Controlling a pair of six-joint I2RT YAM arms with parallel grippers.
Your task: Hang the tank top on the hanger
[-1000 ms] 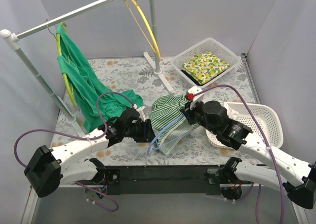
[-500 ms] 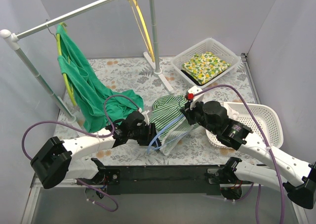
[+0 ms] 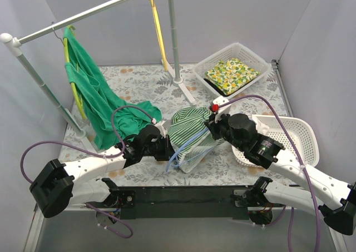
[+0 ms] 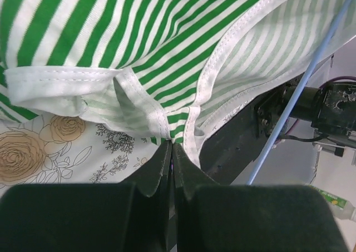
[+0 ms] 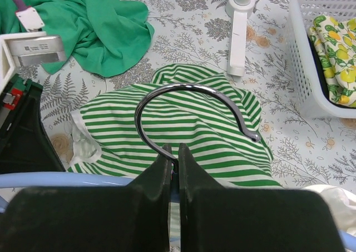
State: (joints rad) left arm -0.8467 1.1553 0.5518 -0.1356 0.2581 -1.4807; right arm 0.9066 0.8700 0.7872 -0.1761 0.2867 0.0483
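Observation:
The green and white striped tank top (image 3: 189,131) lies bunched in the middle of the table, beneath the light blue hanger (image 3: 183,149). My left gripper (image 3: 165,146) is shut on the tank top's white hem (image 4: 161,124), at its left edge. My right gripper (image 3: 213,125) is shut on the hanger's neck, just below the metal hook (image 5: 167,96). The hook arches over the striped cloth (image 5: 206,124) in the right wrist view. A blue hanger wire (image 4: 300,90) runs past the cloth in the left wrist view.
A plain green garment (image 3: 94,96) hangs from the rail (image 3: 83,15) on a yellow-green hanger and spills onto the table. A yellow hanger (image 3: 158,29) hangs further right. A white basket (image 3: 253,57) holds a yellow-patterned cloth (image 3: 231,75). Another white basket (image 3: 300,135) stands at the right.
My left arm has shifted slightly and its gripper has closed on the hem. The cloth's left edge has moved a little with it. The yellow hanger on the rail has swung. The right arm has stayed still.

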